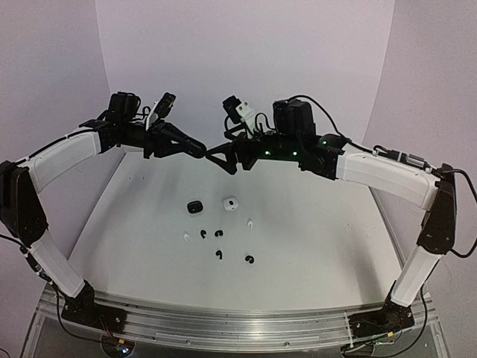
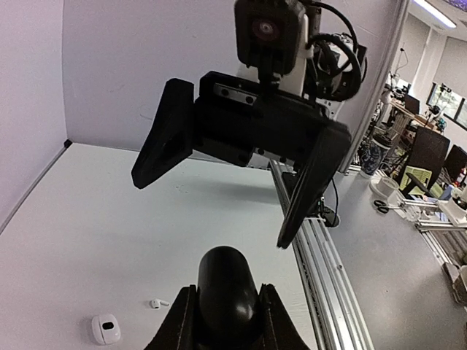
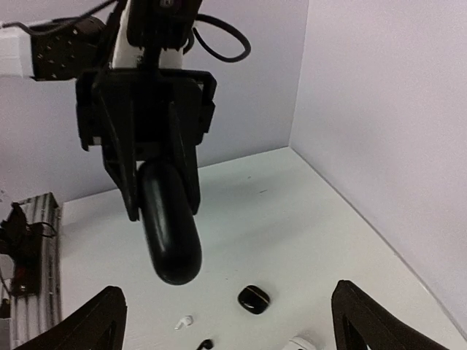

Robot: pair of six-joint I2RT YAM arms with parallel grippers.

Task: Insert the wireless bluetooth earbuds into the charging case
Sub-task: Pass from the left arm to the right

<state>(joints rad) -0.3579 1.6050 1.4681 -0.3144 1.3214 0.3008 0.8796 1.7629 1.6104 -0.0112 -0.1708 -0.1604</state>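
Observation:
My left gripper is raised above the table's back half and is shut on a black oblong charging case, which also shows in the right wrist view. Facing it, my right gripper stands open, its fingers spread wide and apart from the case. On the table below lie the wireless bluetooth earbuds: two white ones and several black ones. One white earbud and one black earbud show under my right gripper.
A small black case and a white case sit closed on the white table, just behind the earbuds. Purple walls close in the back and sides. An aluminium rail runs along the near edge.

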